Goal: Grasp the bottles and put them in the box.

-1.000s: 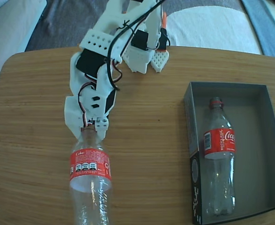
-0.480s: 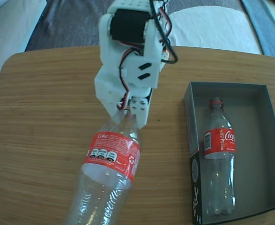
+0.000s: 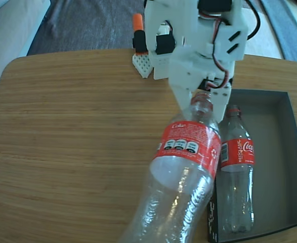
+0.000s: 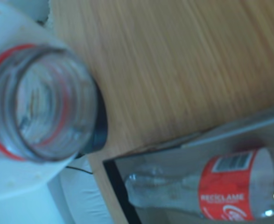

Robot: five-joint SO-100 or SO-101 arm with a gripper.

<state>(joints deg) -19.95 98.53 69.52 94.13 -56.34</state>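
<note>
White printed gripper (image 3: 207,96) is clamped on the open neck of one bottle (image 3: 181,172), just below its red ring. In the fixed view that bottle hangs tilted in the air — mouth up at the jaws, base swung toward the near edge of the table (image 3: 62,152) and close to the camera. Its red label faces up. Its lower body overlaps the left wall of the box (image 3: 285,152) as seen from this camera.

Wrist view: the held bottle's mouth (image 4: 38,100) fills the upper left of the picture, red ring around it, a white finger (image 4: 20,179) pressed against its lower side. The other finger is not clear.

Second bottle (image 3: 237,172) lies flat inside the box, along the left wall in the fixed view, neck toward the far edge of the table, label up. The wrist view shows it (image 4: 211,186) too, lying lengthwise behind the box rim (image 4: 141,151).

Box sits at the right side of the wooden table, its right half bare — grey floor visible.
</note>
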